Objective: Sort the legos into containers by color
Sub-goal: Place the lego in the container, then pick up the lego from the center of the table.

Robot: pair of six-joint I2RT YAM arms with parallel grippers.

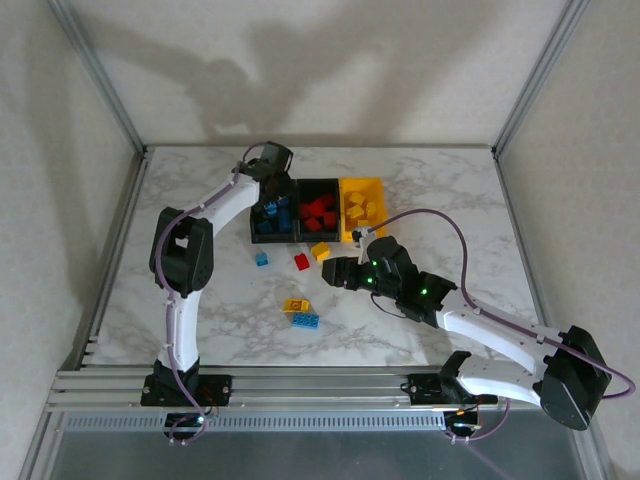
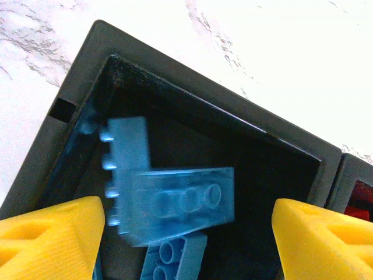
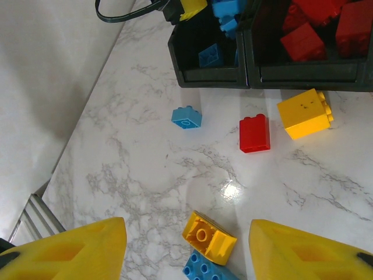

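Right now, your left gripper [image 2: 187, 217] hangs with jaws wide apart over the left black bin [image 2: 192, 96], light blue bricks [image 2: 175, 201] lying inside beneath it. Your right gripper [image 3: 187, 236] is spread and empty above the table [image 3: 145, 175]; ahead of it a blue brick [image 3: 186, 116] sits at twelve o'clock, a red brick [image 3: 254, 133] and a yellow brick [image 3: 304, 113] at one.
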